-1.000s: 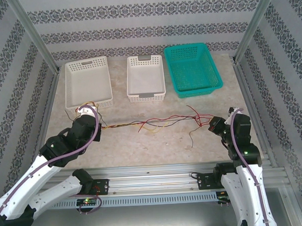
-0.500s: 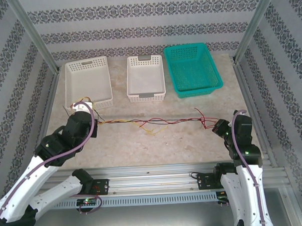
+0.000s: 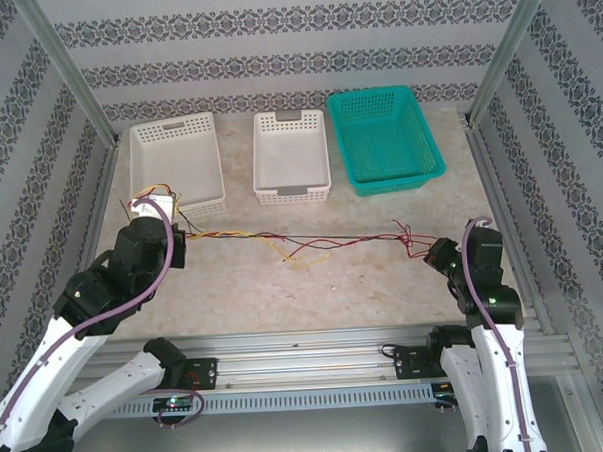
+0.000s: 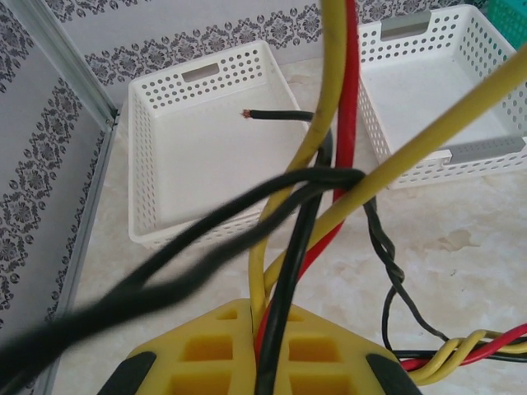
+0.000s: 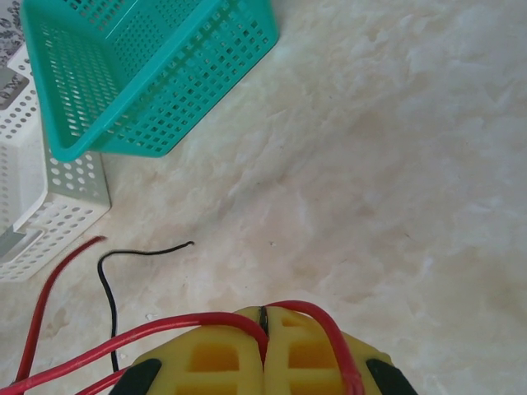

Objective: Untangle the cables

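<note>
It is bright in here, and the light seems to come from up high. It falls evenly on the pale table [image 3: 315, 295], so shadows are soft and small, like the thin one by the near wall of the middle white basket [image 3: 292, 194]. Nothing shines hard.

From above, all looks sharp, but the cables [image 3: 312, 244] are so thin they are hard to see.

In the left wrist view, 1 black cable [image 4: 123, 300] close to the camera is a fuzzy smear.

In the right wrist view the table looks a bit washed out, but the teal basket [image 5: 165, 107] is clear.
</note>
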`<state>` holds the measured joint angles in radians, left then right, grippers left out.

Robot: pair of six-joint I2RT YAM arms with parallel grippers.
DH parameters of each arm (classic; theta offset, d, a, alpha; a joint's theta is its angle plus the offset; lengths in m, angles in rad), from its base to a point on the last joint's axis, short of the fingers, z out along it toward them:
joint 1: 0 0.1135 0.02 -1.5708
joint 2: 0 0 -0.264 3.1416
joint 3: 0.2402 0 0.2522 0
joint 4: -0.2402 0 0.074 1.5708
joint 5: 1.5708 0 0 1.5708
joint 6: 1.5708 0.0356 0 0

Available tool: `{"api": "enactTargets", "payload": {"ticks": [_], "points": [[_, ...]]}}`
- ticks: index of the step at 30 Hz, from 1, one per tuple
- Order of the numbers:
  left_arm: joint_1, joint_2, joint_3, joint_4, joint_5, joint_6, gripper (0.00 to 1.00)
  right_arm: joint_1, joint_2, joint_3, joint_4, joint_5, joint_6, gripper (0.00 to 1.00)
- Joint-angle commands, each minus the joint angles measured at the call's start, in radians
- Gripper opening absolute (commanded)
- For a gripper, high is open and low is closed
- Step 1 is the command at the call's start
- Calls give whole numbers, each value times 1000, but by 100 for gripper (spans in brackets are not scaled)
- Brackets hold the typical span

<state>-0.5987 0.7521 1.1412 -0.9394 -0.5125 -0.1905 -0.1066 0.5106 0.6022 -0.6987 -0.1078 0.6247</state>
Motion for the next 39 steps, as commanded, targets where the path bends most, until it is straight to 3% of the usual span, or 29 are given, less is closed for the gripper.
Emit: {"api": "enactTargets", "payload": {"ticks": [1,3,6,11,15,19,21,25,27,31,39], "points": [[40,12,28,-89,-42,1,0,-35,50,-13,79,-17,13,0],[39,25,-5,-68,43,-25,0,-33,84,-26,164,-175,16,0],[39,47,-52,-30,175,-82,0,10,142,-10,218,-277,16,0],[30,77,-133,77,365,-181,0,136,172,16,253,-240,-20,0],[11,90,-208,177,453,-245,0,217,193,8,304,-229,-14,0],[-23,138,-285,285,523,-291,13,323,220,-2,380,-219,-22,0],[-57,181,-304,324,519,-294,25,369,230,-5,417,-217,-28,0],[-94,236,-302,373,525,-280,61,429,235,-1,440,-171,-43,0],[-102,242,-297,400,533,-270,71,432,232,-3,455,-175,-46,0],[-105,265,-264,461,571,-241,80,451,237,-23,541,-221,-40,0],[-200,425,-189,576,640,-199,83,537,269,-20,651,-254,-48,0]]}}
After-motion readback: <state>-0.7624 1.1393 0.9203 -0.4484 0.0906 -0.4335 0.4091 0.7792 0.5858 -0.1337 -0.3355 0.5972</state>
